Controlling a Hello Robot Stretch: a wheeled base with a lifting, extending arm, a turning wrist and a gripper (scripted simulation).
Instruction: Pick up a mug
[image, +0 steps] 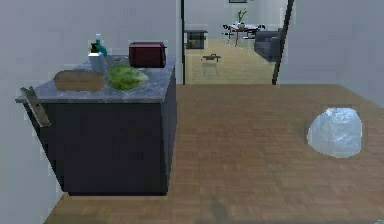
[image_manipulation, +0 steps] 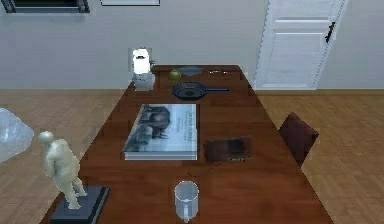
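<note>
**Grey cup at near end of long table**

Gripper: can't tell its state or what it carries.

Task item: the only mug-like thing is a grey cup-shaped vessel (image_manipulation: 187, 199), a short upright cylinder, glassy and see-thru, no handle made out. It stands on the dark wood table (image_manipulation: 243, 115) at the arm side view's bottom, approx mid-width.

Just left of it is a pale statue (image_manipulation: 62, 168), a standing figure w/ matte stone look, on a dark flat square base.

Further up the table:
- large flat book (image_manipulation: 162, 130), glossy cover w/ animal pic
- dark thin rectangular item (image_manipulation: 229, 150) to the book's right
- dark round pan (image_manipulation: 190, 90), handle pointing right
- small green round thing (image_manipulation: 174, 73)
- white blocky object (image_manipulation: 143, 66) at the far left corner

A dark red chair (image_manipulation: 298, 135) stands at the table's right edge. White panelled door (image_manipulation: 300, 40) behind.

Fwd view:
- dark cabinet w/ speckled stone top (image: 150, 88)
- on it, a brown loaf (image: 80, 80), leafy green lump (image: 127, 77), dark red boxy toaster (image: 148, 54) and teal bottle (image: 97, 50)
- crinkled translucent bag (image: 335, 132) on the plank floor (image: 240, 150) at right
</note>
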